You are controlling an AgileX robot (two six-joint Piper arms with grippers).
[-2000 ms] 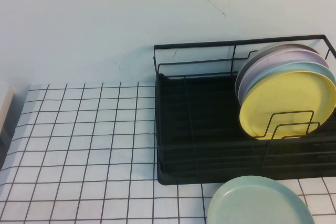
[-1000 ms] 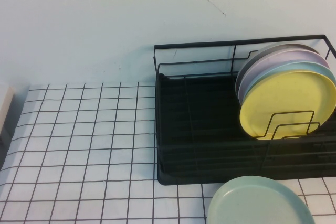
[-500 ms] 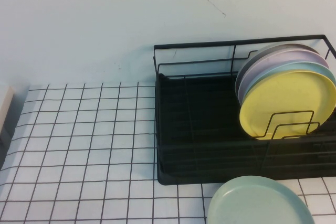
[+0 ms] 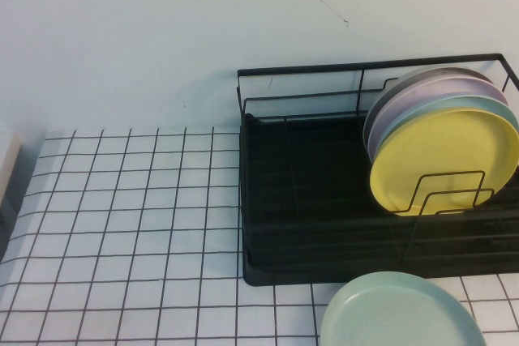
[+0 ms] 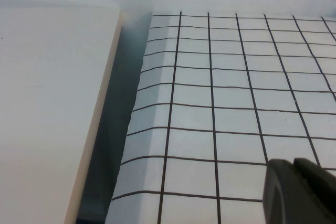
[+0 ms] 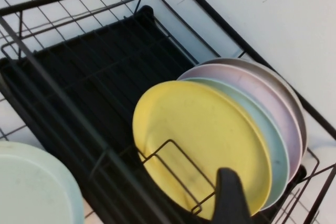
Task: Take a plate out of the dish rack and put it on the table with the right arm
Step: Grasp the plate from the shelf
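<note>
The yellow plate (image 4: pixel 444 161) stands on edge in the rack (image 4: pixel 308 200), at the front of a leaning stack, behind the wire dividers (image 4: pixel 446 194). In the high view the rack fills the 3 o'clock side of the table (image 4: pixel 122 224), and the plate sits at the rack's 3 o'clock end. Just behind it, overlapping, stand a blue plate (image 4: pixel 454 108), a lilac plate (image 4: pixel 422 95) and a grey plate (image 4: pixel 405 80), each showing only as a crescent. The yellow face tilts toward the camera, its lower edge down in the black tray.

A mint plate (image 4: pixel 401 312) lies flat on the table at 5 o'clock, just in front of the rack and apart from it.

The right gripper (image 6: pixel 230 199) shows only in the right wrist view, as a single black tip hanging over the lower part of the yellow plate (image 6: pixel 199 142), near the dividers (image 6: pixel 173 169). Whether it touches the plate is unclear, and I cannot tell if its pincer is spread or pressed together.

The left gripper (image 5: pixel 300 190) shows only in the left wrist view, as a dark tip above the gridded table (image 5: pixel 226 93), near the table's edge where a pale board (image 5: pixel 52 103) lies alongside. Its pincer state cannot be told either.
</note>
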